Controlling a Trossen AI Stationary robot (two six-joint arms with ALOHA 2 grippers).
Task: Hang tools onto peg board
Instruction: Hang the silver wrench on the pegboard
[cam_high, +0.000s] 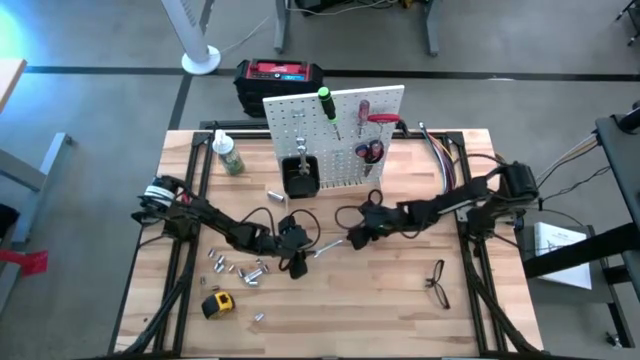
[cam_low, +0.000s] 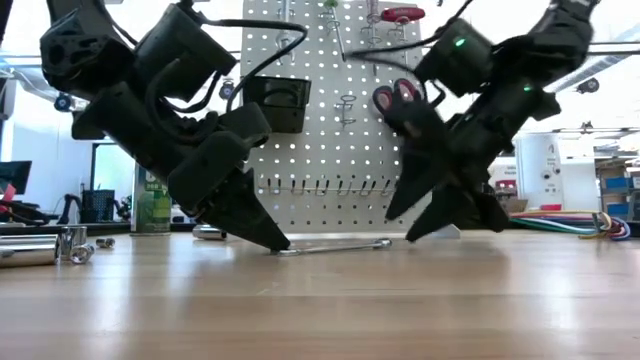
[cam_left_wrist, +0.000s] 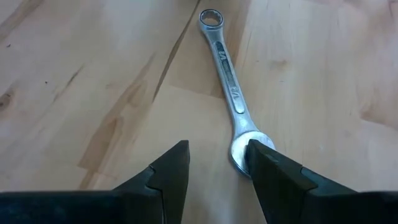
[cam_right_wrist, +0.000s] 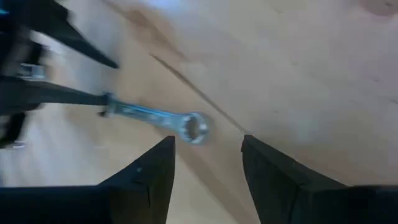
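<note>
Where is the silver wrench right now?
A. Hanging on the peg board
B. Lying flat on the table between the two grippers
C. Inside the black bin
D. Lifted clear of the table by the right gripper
B: the wrench lies flat on the table, its open end by the left gripper and its ring end before the open right gripper.

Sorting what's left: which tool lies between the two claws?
The wrench, flat on the table between the left claw and right claw; tape measure and glasses lie farther off.

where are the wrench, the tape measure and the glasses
wrench (cam_left_wrist: 229, 78): left wrist view, middle of its shank
tape measure (cam_high: 217, 303): high view, yellow case
glasses (cam_high: 437, 283): high view, black frame
</note>
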